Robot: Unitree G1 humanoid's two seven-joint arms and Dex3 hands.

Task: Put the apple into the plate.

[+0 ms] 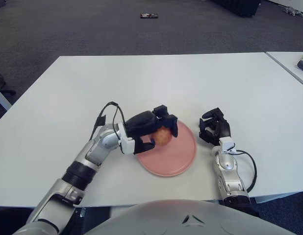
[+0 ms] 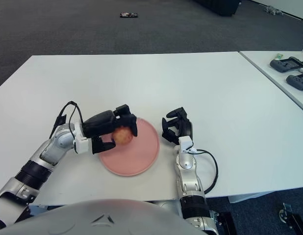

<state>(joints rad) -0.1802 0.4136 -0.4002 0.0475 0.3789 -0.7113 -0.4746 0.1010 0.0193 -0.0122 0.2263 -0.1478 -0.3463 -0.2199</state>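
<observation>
A yellow-red apple is held in my left hand, whose black fingers are curled around it. The hand holds the apple over the left part of the pink plate, which lies on the white table near its front edge. I cannot tell whether the apple touches the plate. My right hand shows just to the right of the plate, holding nothing. The same scene shows in the right eye view, with the apple over the plate.
The white table stretches far behind the plate. A second table with dark devices stands at the far right. A small dark object lies on the grey carpet beyond.
</observation>
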